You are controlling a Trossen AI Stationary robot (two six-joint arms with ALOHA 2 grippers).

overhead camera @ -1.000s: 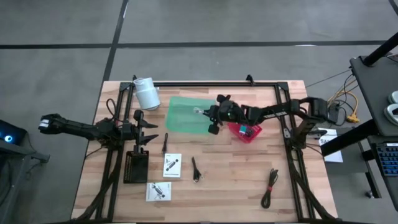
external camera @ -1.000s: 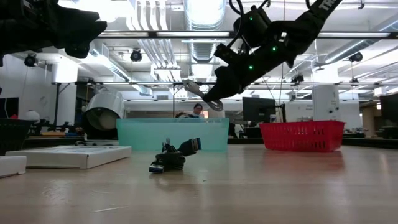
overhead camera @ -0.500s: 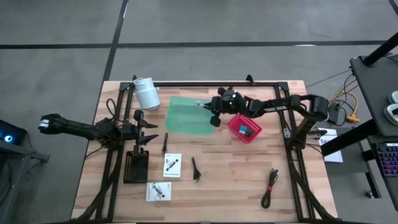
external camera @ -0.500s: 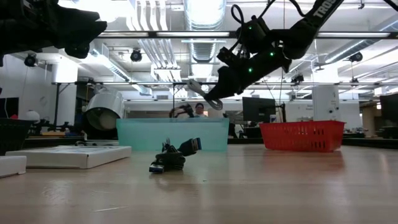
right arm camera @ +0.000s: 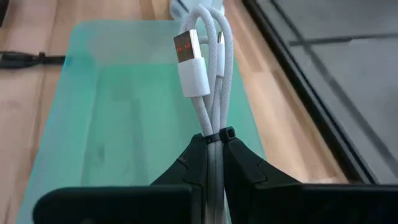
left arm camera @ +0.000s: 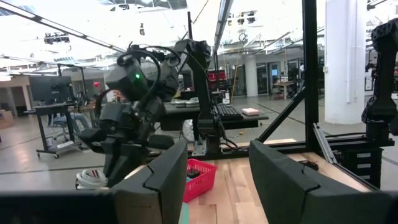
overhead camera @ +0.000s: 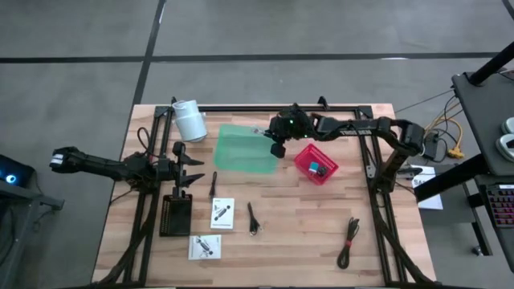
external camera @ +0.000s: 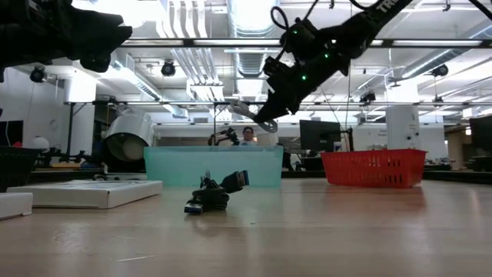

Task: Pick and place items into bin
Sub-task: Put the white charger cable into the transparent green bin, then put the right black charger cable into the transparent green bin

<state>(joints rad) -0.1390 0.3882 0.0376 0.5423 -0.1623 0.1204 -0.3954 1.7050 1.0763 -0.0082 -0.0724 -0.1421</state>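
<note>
My right gripper (overhead camera: 275,141) hovers over the far right part of the translucent green bin (overhead camera: 243,149), shut on a bundled silver-white cable (right arm camera: 200,74) with a USB plug (right arm camera: 189,60). In the low view the cable (external camera: 243,108) hangs in the air above the bin (external camera: 211,165). My left gripper (overhead camera: 191,165) waits open near the table's left edge; its wrist view shows its spread fingers (left arm camera: 169,180). Two white packets (overhead camera: 222,213) (overhead camera: 205,246), a black cable (overhead camera: 348,241), a small black coiled cable (overhead camera: 253,218) and a thin black stick (overhead camera: 213,185) lie flat on the wood. My right gripper pinches the cable bundle between its two fingers just below the black tie (right arm camera: 219,135) that binds the strands. The fingers lie along the bundle. The bundle is lifted clear, and its looped end and plug stick out past the fingertips over the bin.
A red basket (overhead camera: 315,164) with small things inside stands right of the bin. A white roll (overhead camera: 189,120) lies at the far left corner. A black box (overhead camera: 176,214) sits near the left gripper. Black frame rails run along the table's left, right and far sides.
My right gripper has carried the cable toward the table's far edge and a little upward, from over the bin's right rim to its far right part. It has stayed shut on the bundle throughout. The left arm has kept still.
</note>
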